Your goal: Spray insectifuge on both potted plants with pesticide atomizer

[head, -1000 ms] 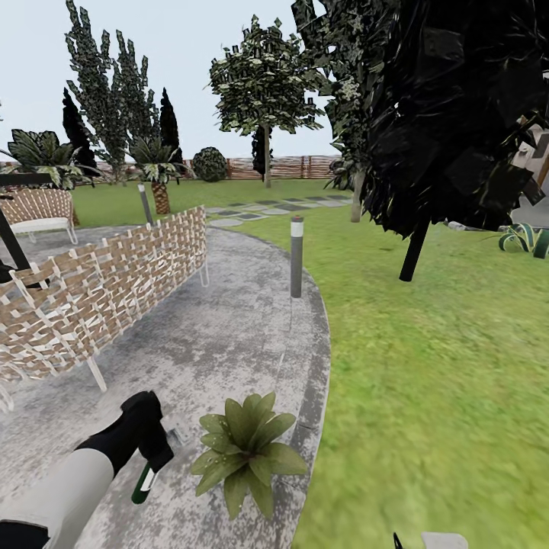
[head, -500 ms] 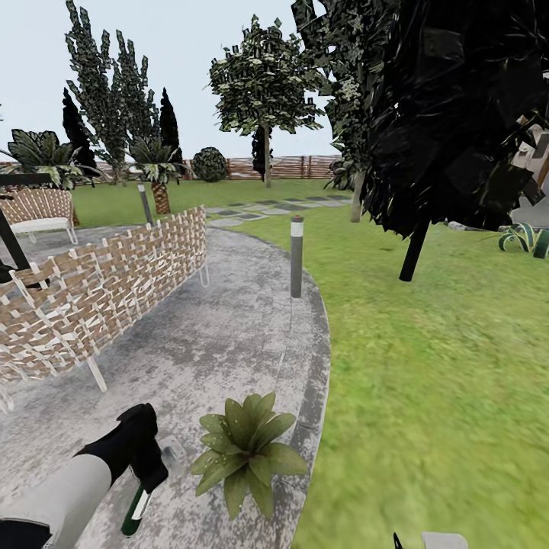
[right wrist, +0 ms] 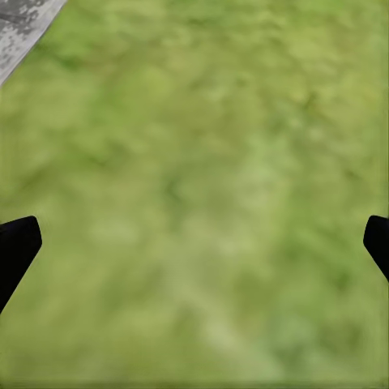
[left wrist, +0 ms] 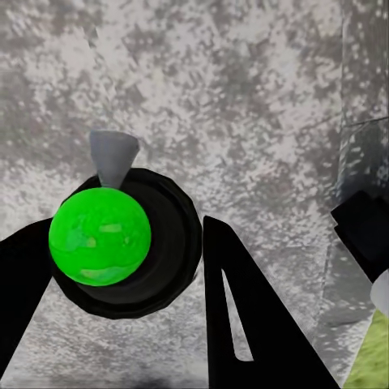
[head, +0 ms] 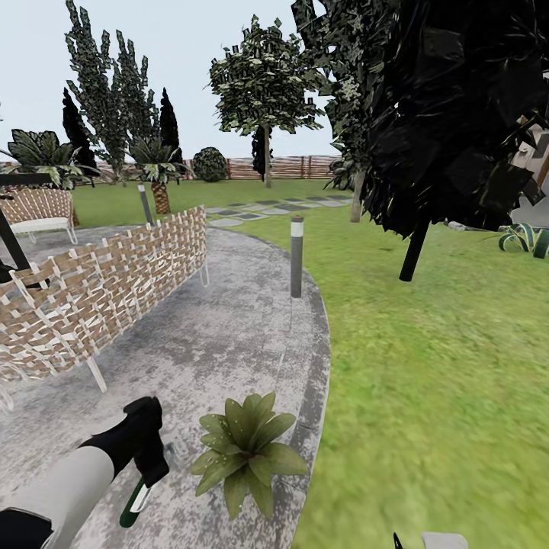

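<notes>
From the head camera, the left gripper (head: 147,456) hangs low over the round grey stone patio (head: 221,335), clenched on the pesticide atomizer (head: 134,503), whose dark green body with a white label slants down and away from the potted plant (head: 245,448) just beside it (the plant's pot is hidden under its speckled leaves). A woven lattice bench (head: 99,286) runs along the patio's left, a grey bollard lamp (head: 296,256) stands at its edge, and lawn (head: 427,366) spreads to the right toward a slat fence (head: 286,167). In the left wrist view, the bottle (left wrist: 121,243) sits between the black fingers (left wrist: 243,316), its bright green end facing the camera above the stone. The right wrist view shows released fingertips (right wrist: 16,247) spread wide over grass (right wrist: 203,194).
</notes>
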Tool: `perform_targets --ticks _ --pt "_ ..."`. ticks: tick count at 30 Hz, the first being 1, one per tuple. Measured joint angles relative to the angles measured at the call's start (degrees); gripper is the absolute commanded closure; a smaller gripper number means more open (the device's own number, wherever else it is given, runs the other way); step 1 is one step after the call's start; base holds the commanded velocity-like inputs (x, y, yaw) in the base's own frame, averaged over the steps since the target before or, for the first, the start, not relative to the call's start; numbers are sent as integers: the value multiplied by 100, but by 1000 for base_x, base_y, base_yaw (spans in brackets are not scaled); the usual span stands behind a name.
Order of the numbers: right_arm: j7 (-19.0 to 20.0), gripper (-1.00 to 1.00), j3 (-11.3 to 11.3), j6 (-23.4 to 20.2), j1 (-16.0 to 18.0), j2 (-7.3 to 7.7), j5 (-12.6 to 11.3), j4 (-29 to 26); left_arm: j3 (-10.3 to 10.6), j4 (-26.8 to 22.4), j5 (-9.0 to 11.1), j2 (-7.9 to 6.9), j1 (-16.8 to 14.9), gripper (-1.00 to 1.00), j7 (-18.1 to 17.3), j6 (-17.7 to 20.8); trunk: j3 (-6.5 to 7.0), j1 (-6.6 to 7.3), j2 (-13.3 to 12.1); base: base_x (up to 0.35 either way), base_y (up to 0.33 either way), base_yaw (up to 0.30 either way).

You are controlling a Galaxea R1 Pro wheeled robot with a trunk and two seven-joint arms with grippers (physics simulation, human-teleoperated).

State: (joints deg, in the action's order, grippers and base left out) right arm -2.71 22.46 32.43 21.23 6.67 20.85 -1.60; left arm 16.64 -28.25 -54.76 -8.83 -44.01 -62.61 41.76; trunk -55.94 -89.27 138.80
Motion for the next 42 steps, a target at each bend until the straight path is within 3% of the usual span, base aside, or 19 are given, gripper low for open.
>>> perform_targets --ticks 10,20,31,42 --pt "0 -100 0 0 0 -9 -9 -6 -3 43 7 0 15 100 26 4 0 0 0 94 74 -75" --pt "0 -100 0 0 0 -16 -9 -6 -56 312 90 -49 311 100 597 9 0 0 0 1 1 -4" --pt "0 -100 1 0 0 -18 -9 -6 -81 256 113 -1 316 100 627 7 -5 0 0 0 11 0" --pt "0 -100 0 0 0 -18 -9 -6 -78 243 112 17 316 100 628 13 -256 -198 361 0 0 0"
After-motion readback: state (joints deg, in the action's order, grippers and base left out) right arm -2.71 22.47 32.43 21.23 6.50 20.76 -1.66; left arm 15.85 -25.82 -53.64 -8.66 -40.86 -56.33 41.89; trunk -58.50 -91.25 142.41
